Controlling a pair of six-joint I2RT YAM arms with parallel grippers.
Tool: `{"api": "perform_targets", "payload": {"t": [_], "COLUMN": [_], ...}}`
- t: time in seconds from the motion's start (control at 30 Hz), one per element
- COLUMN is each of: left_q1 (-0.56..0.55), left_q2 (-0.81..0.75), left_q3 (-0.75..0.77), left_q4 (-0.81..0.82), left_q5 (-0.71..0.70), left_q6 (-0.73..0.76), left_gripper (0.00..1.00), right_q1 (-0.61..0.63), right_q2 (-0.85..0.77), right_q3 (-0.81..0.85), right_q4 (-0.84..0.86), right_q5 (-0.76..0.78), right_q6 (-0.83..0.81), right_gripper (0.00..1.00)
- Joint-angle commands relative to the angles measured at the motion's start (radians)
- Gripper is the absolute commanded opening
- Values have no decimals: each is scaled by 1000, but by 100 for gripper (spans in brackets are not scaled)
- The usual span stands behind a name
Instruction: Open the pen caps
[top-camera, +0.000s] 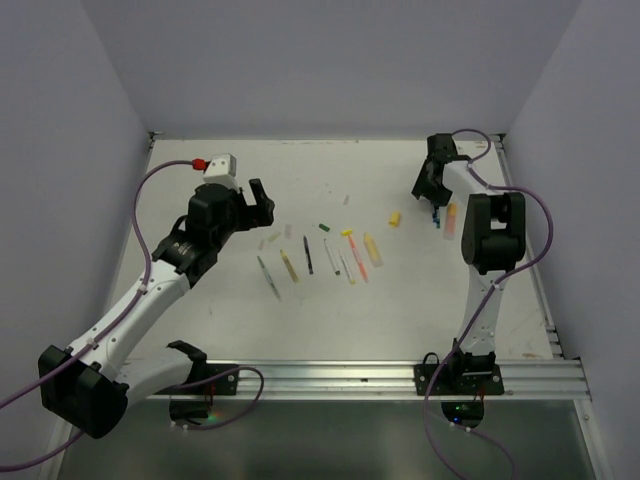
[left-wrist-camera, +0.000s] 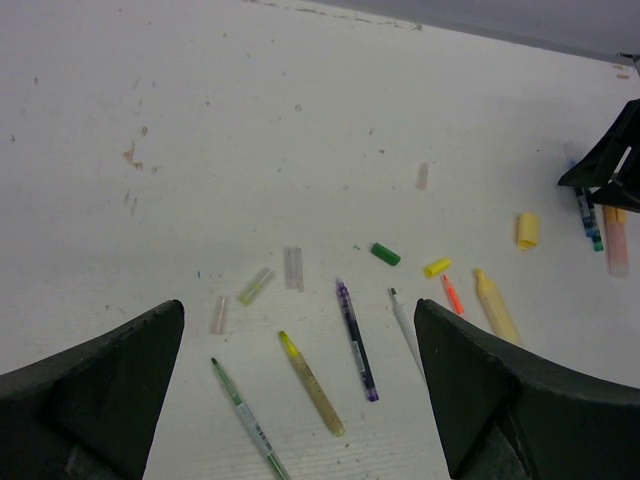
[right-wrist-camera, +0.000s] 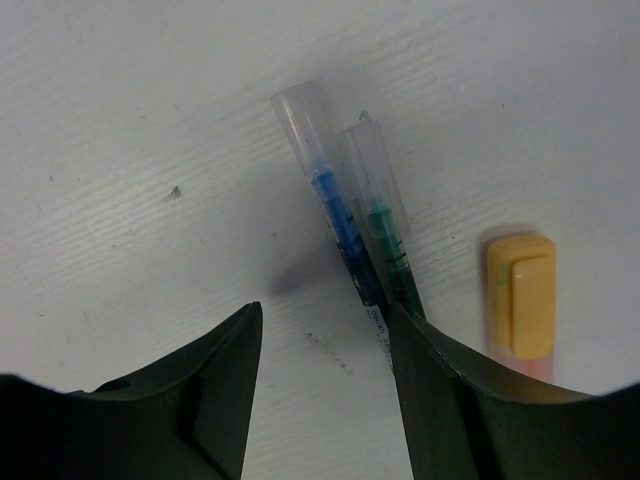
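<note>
- Clear caps (right-wrist-camera: 300, 115) still sit on a blue pen (right-wrist-camera: 335, 215) and a green pen (right-wrist-camera: 385, 235); the two lie side by side, touching, in the upper middle of the right wrist view
- their barrels run down behind the right-hand finger of the right gripper (right-wrist-camera: 323, 310), whose jaws stand apart; the pens lie hard by one finger, and whether it touches them cannot be told
- an orange-capped highlighter (right-wrist-camera: 520, 290) lies just beside them, at the right edge of that view
- seen from above, this group is in the upper right of the white table (top-camera: 200, 310)
- uncapped pens lie in a loose row at centre frame: a thin green one (left-wrist-camera: 245, 420), a yellow one (left-wrist-camera: 310, 385), a dark one (left-wrist-camera: 357, 340)
- loose caps lie beyond the row: a green cap (left-wrist-camera: 385, 254), a small yellow cap (left-wrist-camera: 436, 267), a larger yellow cap (left-wrist-camera: 527, 230)
- the left gripper (left-wrist-camera: 299, 306) hangs over the row's left end, jaws wide apart, holding nothing
</note>
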Motion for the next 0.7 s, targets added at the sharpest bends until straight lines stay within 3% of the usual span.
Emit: {"api": "perform_targets", "payload": {"t": [0.0,0.3,0.67], "left_q1": [9,9,9], "left_q2": [-5,-7,-33], "left_q3": [0,-1,-33], "left_q4": [2,1,2], "left_q5": [-26,-9,8], "left_q6": [27,15,-14], "left_gripper": [100,100,100], "right_q1": [-4,-2,21], "right_q2": [17,35,68], "right_q3": [35,13,27], "right_q4": [-15,-4,-58], "right_q5": [7,-91,-76], "right_q6": [-7,-51,-104], "right_gripper": [57,38,34]}}
